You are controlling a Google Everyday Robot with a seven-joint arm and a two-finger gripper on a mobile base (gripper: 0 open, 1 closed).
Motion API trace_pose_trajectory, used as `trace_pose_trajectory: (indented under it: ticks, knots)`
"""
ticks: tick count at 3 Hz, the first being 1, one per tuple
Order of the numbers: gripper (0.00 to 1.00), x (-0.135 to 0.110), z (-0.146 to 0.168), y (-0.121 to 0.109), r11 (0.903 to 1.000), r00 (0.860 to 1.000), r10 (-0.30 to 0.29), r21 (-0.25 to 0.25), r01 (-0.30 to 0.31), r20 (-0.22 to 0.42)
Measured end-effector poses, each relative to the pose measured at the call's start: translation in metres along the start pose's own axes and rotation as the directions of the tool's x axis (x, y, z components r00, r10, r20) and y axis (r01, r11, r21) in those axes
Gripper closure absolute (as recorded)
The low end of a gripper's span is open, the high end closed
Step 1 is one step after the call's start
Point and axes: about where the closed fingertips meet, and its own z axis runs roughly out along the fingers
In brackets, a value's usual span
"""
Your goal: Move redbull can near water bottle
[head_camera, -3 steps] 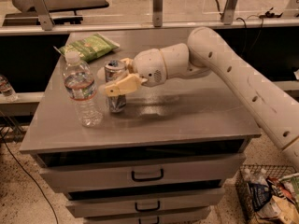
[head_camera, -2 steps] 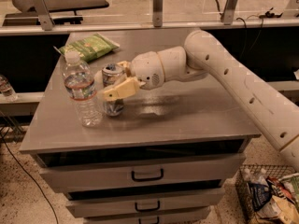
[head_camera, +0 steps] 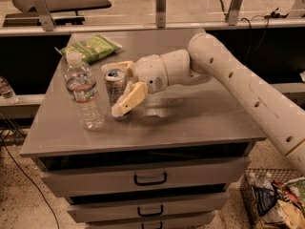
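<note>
The redbull can [head_camera: 115, 83], silver and blue-grey with a shiny top, stands upright on the grey table [head_camera: 190, 118], just right of the water bottle [head_camera: 84, 92]. A narrow gap separates them. The bottle is clear and ribbed, with a white cap and a label. My gripper [head_camera: 113, 90] reaches in from the right and is open around the can. One cream finger [head_camera: 129, 99] crosses the can's front right side. The other finger [head_camera: 118, 65] lies behind the can's top.
A green snack bag [head_camera: 93, 46] lies at the table's back left. A small clear bottle [head_camera: 5, 90] stands on a low ledge off the left edge. Drawers [head_camera: 150, 179] sit under the tabletop. A wire basket [head_camera: 274, 199] with packets stands on the floor at the lower right.
My gripper has opened around the can. The bottle and snack bag have not moved.
</note>
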Motion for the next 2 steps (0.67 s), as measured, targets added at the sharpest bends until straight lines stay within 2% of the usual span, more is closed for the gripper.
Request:
trace_pose_trajectory:
  ticks: [1,2]
  knots:
    - [0.00,-0.001,-0.006,-0.005,0.9998,1.000,0.001,0.017,-0.001,-0.004]
    - [0.00,-0.009,-0.035,-0.025,0.9940,0.999,-0.039,0.100,0.042,-0.038]
